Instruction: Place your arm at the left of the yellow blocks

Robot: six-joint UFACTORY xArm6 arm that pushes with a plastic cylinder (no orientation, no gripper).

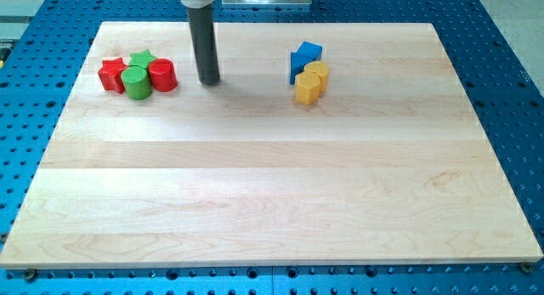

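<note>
Two yellow blocks sit together right of the board's top middle: a yellow hexagonal block (307, 88) in front and a yellow rounded block (318, 71) just behind it. My tip (209, 81) rests on the board well to the left of them, about a hundred pixels away, and just right of the red cylinder (163, 76). The dark rod runs straight up from the tip to the view's top edge.
A blue block (305, 56) touches the yellow pair on its upper left. At the upper left a red star-like block (111, 75), a green star (142, 59), a green cylinder (135, 82) and the red cylinder cluster together. The wooden board (272, 201) lies on a blue perforated table.
</note>
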